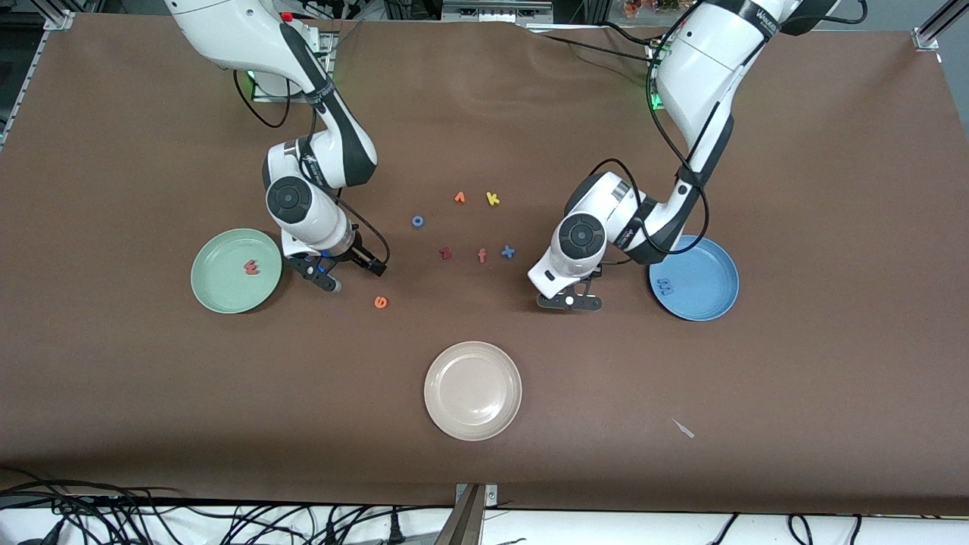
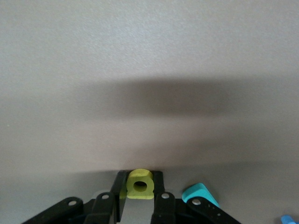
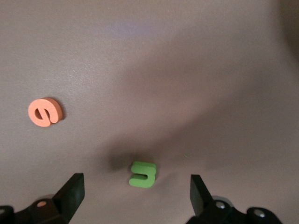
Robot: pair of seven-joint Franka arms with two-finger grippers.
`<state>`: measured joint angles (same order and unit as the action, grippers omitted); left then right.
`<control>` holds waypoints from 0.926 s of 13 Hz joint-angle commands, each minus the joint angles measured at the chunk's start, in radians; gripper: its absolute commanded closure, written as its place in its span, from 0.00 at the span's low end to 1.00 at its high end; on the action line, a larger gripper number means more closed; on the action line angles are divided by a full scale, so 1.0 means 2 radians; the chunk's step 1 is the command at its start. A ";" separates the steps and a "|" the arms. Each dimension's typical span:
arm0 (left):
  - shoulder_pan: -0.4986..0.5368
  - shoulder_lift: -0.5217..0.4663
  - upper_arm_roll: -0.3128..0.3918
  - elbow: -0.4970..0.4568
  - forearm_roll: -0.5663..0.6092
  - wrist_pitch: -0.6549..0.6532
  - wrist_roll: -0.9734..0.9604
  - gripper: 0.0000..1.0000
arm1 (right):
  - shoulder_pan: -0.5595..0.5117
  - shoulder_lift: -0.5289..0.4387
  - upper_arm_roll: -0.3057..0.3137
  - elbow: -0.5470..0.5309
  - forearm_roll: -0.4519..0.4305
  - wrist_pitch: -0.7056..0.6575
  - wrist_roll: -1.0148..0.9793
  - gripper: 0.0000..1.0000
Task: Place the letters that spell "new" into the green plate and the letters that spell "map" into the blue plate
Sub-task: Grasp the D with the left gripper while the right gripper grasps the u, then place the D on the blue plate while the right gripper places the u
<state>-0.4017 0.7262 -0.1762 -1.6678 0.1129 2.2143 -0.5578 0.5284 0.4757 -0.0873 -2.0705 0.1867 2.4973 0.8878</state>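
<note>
Pinching the yellow "a" (image 2: pixel 139 184) between shut fingers, the left claw (image 1: pixel 569 301) is sitting low at the counter (image 1: pixel 795 378) beside the blue plate (image 1: pixel 708 303), while the right claw (image 3: pixel 135 196) is hanging wide open over the green "n" (image 3: pixel 142 173), near the green plate (image 1: pixel 219 291).

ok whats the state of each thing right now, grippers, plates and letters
left gripper: shut on the yellow "a", low over the table
right gripper: open, over the green "n"
green plate: holds the "w"
blue plate: holds the "m"
orange "e": loose on the table
beige plate: empty
</note>
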 commanded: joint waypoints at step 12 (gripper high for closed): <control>0.195 -0.087 0.007 -0.051 0.030 -0.155 0.340 0.98 | 0.013 0.024 -0.002 0.006 0.004 0.025 0.010 0.83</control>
<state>-0.0283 0.6052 -0.1472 -1.6890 0.1335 1.9040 0.0935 0.5413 0.5145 -0.0878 -2.0657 0.1867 2.5412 0.9013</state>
